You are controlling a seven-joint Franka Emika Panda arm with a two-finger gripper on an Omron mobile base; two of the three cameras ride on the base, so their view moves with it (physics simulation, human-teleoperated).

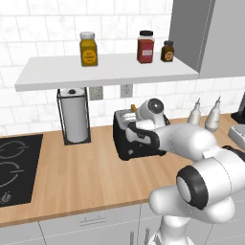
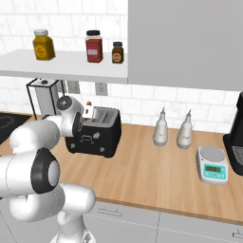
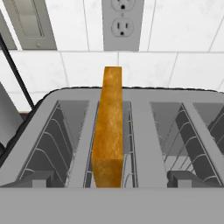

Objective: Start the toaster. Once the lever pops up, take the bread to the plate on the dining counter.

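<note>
Toaster (image 2: 97, 135) at centre frame is showing a glossy black shell with a matt silver metal top and thin wire racks in the slots. Bread (image 3: 108, 127) is looking rough, golden and matt. Counter (image 1: 81, 172) is reading as smooth light wood. Wall tiles (image 3: 183, 26), upper frame, are looking glossy white.

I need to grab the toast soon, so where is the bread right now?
In the hand view the bread stands upright in a slot left of centre in the toaster, sticking up above its silver top, below the wall outlet.
</note>
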